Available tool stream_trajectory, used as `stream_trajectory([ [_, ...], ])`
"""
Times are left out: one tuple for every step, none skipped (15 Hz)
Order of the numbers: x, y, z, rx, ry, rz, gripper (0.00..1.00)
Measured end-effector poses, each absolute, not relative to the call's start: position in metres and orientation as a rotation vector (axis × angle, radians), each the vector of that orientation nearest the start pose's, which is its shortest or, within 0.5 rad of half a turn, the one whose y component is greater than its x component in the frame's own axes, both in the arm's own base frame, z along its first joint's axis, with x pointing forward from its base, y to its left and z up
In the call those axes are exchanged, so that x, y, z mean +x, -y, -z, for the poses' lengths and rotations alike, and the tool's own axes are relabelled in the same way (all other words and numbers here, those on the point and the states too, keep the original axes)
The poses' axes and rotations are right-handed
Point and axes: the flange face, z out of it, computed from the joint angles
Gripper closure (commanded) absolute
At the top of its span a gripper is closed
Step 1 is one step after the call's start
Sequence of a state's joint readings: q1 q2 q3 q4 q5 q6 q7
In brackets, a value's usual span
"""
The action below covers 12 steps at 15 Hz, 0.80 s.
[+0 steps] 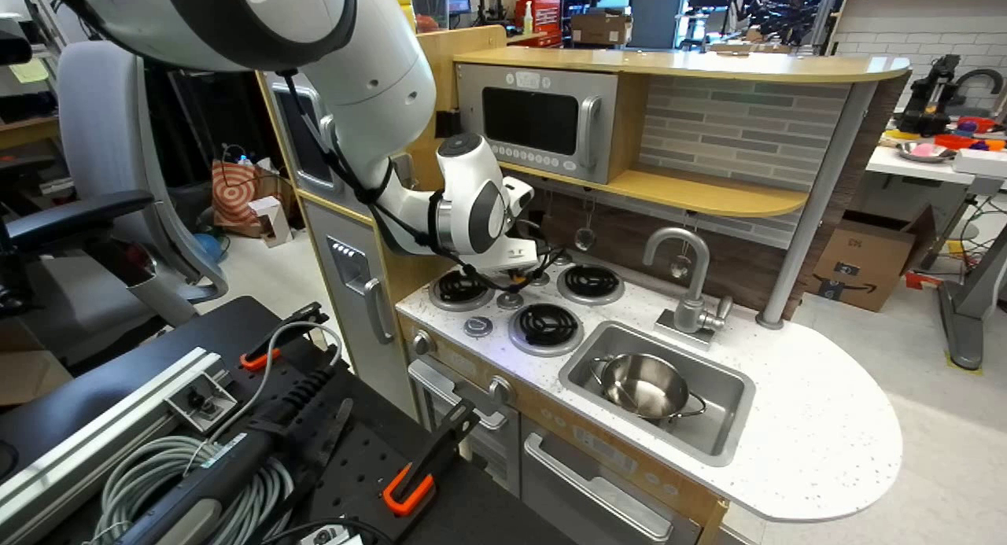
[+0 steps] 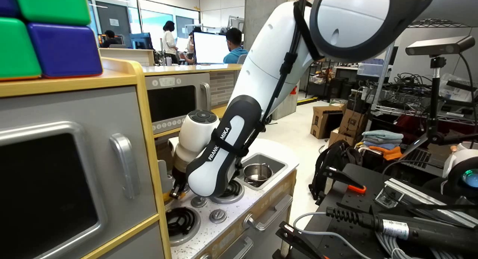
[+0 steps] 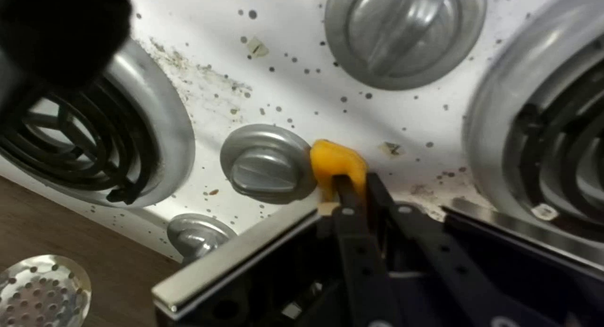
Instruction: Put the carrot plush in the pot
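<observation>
So the carrot plush (image 3: pixel 337 158) is pinched in the jaws, right down by the desk (image 1: pixel 822 411), well apart from the sink (image 1: pixel 716 429) and out past the two burners (image 1: pixel 546 328) nearest it; a knob (image 3: pixel 268 171) sits just on its sink side, and whether they touch can't be told. A bent end is seen poking past the jaws in the wrist view, but how much is caught isn't clear. It'd be judged light, squishy, fuzzy rather than slippery, pretty much unbreakable, so a firm squeeze should be fine, but a thin fold could work loose. If a regrab is needed, the thickest part would be preferred. The pot (image 1: pixel 647 384) is set inside the sink, so both rims have to be cleared; a decent lift is probably called for. The sink's back edge is guarded by the faucet (image 1: pixel 691 309), with a shelf (image 1: pixel 708 197) higher up behind, so more room can be expected along its front.
</observation>
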<state>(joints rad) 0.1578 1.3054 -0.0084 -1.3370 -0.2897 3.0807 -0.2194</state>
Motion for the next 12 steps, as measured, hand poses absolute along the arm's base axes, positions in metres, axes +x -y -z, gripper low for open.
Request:
stream_trajectory([
  [0.694, -0.127, 0.022, -2.998, 1.010, 0.692, 0.98],
  [0.694, -0.125, 0.022, -3.000, 0.993, 0.693, 1.00],
  [0.695, -0.124, 0.022, -3.002, 0.976, 0.694, 0.98],
  [0.695, -0.124, 0.022, -3.004, 0.961, 0.696, 0.98],
  [0.695, -0.123, 0.022, -3.005, 0.948, 0.700, 0.98],
  [0.695, -0.123, 0.021, -3.004, 0.937, 0.710, 0.98],
  [0.695, -0.122, 0.019, -3.001, 0.924, 0.729, 0.98],
  [0.695, -0.119, 0.016, -2.998, 0.907, 0.756, 0.98],
  [0.695, -0.116, 0.010, -2.996, 0.892, 0.783, 0.98],
  [0.695, -0.109, 0.002, -2.996, 0.879, 0.813, 0.98],
  [0.693, -0.101, -0.007, -3.001, 0.868, 0.834, 0.98],
  [0.690, -0.092, -0.016, -3.013, 0.861, 0.837, 0.98],
])
